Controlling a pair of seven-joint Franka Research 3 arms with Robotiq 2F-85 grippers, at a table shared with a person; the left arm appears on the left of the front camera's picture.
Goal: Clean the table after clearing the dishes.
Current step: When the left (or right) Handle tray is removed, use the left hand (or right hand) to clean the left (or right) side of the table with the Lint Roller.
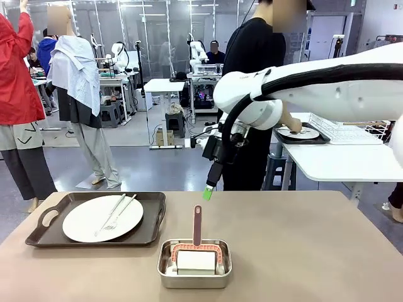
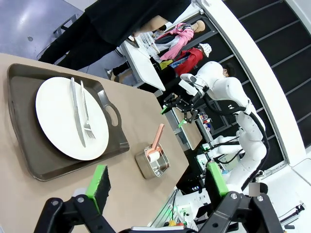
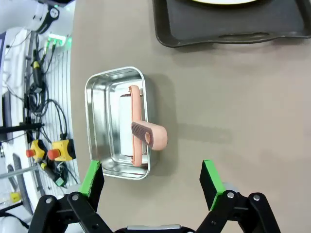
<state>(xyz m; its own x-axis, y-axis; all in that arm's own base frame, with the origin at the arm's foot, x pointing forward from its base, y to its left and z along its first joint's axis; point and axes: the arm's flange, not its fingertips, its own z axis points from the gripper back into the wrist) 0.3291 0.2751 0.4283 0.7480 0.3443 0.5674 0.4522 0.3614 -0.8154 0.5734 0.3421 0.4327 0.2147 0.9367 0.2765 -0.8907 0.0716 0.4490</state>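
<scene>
Fork and knife (image 1: 117, 211) on plate (image 1: 85, 224), plate on tray (image 1: 155, 211); tray at 10 o'clock from pan (image 1: 194, 281); roller (image 1: 196, 258) in pan; all on table (image 1: 302, 251)

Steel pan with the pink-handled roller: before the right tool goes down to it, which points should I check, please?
1. Is the right tool open: ok, its jaws stand wide apart.
2. Is the roller handle free: ok, it sticks up out of the steel pan with nothing on it.
3. Is the table cleared of dishes: not ok, one tray with a plate and cutlery stands on it.
4. Is the person's hand away from the pan: ok, it is at the white side table.
5. Is the left tool open: ok.
</scene>
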